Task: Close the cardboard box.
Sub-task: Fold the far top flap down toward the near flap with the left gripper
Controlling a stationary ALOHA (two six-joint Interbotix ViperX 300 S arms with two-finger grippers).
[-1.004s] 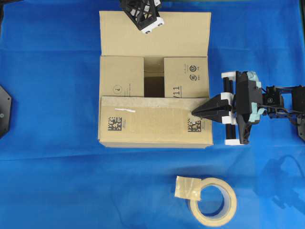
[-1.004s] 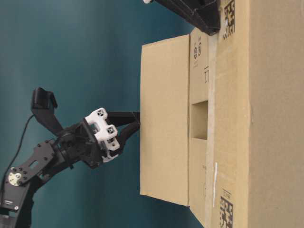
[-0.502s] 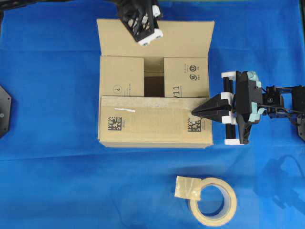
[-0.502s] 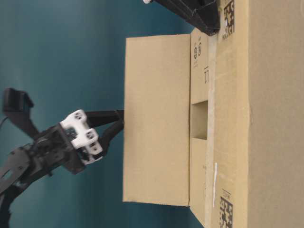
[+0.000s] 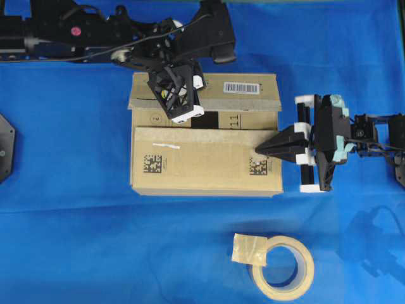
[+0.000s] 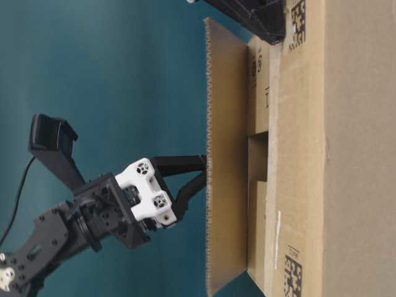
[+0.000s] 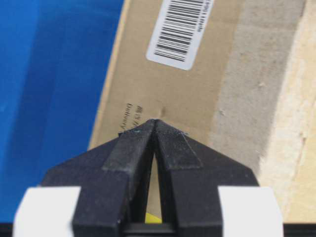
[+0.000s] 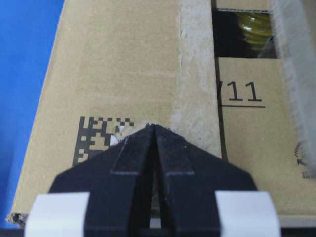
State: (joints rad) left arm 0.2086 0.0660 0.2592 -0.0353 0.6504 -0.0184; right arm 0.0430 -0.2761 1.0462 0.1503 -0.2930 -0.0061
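Observation:
The cardboard box [image 5: 205, 161] sits mid-table. Its near flap [image 8: 123, 74] lies flat, and my right gripper [image 5: 257, 150] is shut with its tips [image 8: 153, 126] pressed on that flap beside a printed black code. The far flap [image 5: 253, 101], showing a white barcode label [image 7: 180, 29], is partly folded over the opening. In the table-level view it still slants steeply up, its free edge well above the inner flaps [image 6: 210, 154]. My left gripper [image 5: 186, 113] is shut, empty, its tips [image 7: 155, 121] pushing on this flap [image 6: 204, 168]. A narrow gap between the flaps shows "11" [image 8: 242, 92] and a yellow item [image 8: 252, 24] inside.
A roll of beige tape [image 5: 283, 267] lies on the blue cloth [image 5: 76, 240] in front of the box, towards the right. The left arm [image 5: 95, 35] stretches along the far edge. A black mount [image 5: 5, 145] stands at the left edge.
The far flap has swung from lying open outward to partly folded over the opening. My left gripper moved nearer with it, pushing it down. The right gripper has stayed put.

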